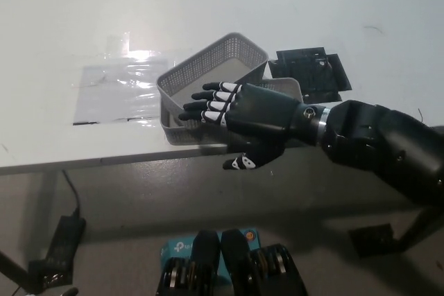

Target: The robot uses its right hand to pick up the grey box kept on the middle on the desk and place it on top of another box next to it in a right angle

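1. I saw the right hand [246, 112] held over the near edge of the desk [208, 25], its fingers [205, 105] spread apart and holding nothing
2. The fingers reached over the two baskets, and I could not tell whether they touched either one
3. The grey box [215, 67], a perforated basket, lay tilted on top of the other grey box [182, 132], crossing it at an angle with its far end raised
4. The lower box sat at the front edge of the desk, partly hidden behind the hand
5. A black flat object [310, 71] lay on the desk just right of the boxes
6. A sheet of clear plastic [121, 91] lay to their left
7. I saw no left hand in the head view
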Robot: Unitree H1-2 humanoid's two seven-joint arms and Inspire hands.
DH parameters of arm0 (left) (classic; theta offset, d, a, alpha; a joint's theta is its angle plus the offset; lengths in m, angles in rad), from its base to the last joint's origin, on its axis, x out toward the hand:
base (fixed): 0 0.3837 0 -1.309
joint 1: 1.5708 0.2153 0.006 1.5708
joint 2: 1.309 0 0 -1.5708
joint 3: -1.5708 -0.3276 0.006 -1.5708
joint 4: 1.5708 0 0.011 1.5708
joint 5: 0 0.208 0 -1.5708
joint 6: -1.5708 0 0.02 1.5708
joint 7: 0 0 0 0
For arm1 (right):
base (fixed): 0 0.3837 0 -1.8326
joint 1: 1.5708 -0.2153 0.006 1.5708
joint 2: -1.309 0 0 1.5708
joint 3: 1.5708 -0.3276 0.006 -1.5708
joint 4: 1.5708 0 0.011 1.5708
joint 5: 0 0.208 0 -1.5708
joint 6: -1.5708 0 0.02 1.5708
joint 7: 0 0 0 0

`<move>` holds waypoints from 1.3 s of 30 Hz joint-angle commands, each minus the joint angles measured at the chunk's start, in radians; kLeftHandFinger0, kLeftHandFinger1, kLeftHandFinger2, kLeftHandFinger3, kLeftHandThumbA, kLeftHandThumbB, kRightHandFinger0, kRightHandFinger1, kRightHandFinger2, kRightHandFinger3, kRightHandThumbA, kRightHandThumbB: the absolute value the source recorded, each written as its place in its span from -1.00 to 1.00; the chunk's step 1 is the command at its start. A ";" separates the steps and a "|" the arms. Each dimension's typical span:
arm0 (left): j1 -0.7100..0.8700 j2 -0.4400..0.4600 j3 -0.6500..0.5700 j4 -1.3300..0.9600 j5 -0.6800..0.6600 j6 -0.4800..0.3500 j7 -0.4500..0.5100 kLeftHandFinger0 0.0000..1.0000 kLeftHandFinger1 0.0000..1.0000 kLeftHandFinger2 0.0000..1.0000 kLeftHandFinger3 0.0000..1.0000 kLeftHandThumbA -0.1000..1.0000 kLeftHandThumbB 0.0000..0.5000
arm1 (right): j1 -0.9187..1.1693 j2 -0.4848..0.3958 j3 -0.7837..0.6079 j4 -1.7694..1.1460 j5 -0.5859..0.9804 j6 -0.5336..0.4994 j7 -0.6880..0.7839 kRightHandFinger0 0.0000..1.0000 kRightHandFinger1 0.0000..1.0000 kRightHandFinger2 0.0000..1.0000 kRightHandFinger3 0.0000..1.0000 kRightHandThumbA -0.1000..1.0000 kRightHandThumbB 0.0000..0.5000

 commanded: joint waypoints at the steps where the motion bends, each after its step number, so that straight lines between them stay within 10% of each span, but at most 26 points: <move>1: 0.009 0.020 0.010 -0.012 0.005 -0.019 0.010 -0.96 -0.66 -0.78 -0.96 1.00 0.39 | -0.032 -0.045 -0.088 -0.098 0.024 -0.012 0.102 1.00 1.00 1.00 1.00 0.65 0.49; 27: 0.014 0.011 0.000 0.000 0.015 -0.009 0.011 -0.87 -0.56 -0.57 -0.84 1.00 0.27 | 0.284 -0.186 -0.728 -0.565 0.212 0.166 0.251 1.00 1.00 1.00 1.00 0.58 0.42; 39: 0.024 -0.012 -0.001 0.008 0.004 -0.040 0.017 -0.99 -0.65 -0.65 -0.98 0.97 0.31 | 0.643 0.121 -0.946 -0.610 0.292 0.235 0.071 1.00 1.00 1.00 1.00 -0.17 -0.08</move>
